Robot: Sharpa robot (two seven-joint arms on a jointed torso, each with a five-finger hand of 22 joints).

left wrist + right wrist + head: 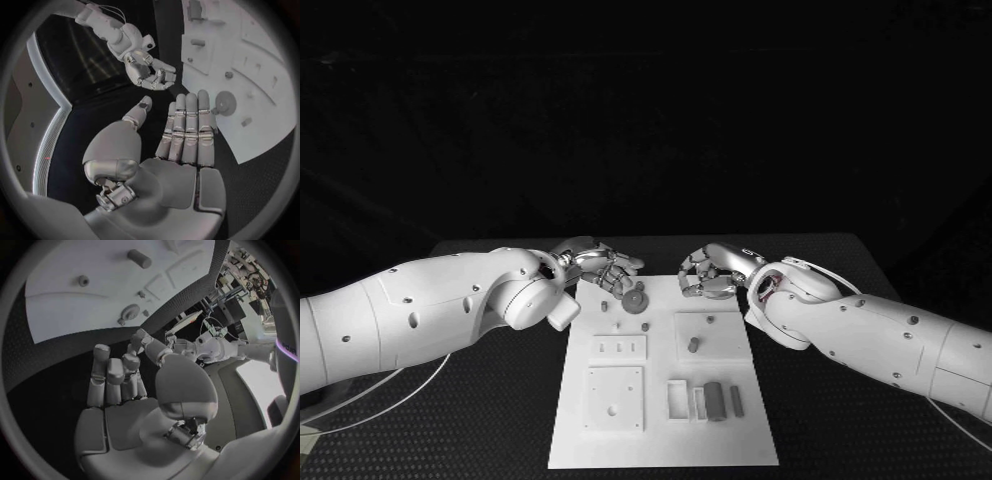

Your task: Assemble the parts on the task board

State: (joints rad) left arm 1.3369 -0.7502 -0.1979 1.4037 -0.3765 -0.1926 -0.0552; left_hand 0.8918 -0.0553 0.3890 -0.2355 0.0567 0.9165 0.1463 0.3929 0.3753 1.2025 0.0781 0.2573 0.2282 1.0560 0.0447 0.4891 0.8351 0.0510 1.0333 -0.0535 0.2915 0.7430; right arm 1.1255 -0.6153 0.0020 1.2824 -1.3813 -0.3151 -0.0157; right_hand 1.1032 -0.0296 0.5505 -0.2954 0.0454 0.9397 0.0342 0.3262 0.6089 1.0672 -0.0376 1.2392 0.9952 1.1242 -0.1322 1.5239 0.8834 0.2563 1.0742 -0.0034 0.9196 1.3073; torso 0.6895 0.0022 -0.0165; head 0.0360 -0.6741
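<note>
The white task board [661, 420] lies in the middle of the black table. A round grey disc [635, 298] lies near its far edge, with small pegs [604, 306] close by. My left hand [606, 272] hovers at the board's far left corner, fingers straight and apart from the thumb, holding nothing; its fingertips [203, 97] are just short of the disc [224, 102]. My right hand [711, 272] hangs over the far right corner with its fingers curled in on nothing. The left wrist view shows that curled right hand [150, 70]. The disc [129, 312] lies to the left of my right hand [125, 375].
A short grey cylinder [692, 344] lies on a raised square of the board. Grey blocks [714, 400] and a white frame piece [678, 398] sit near the front right. A slotted plate [617, 347] and a square plate [615, 397] are at the left.
</note>
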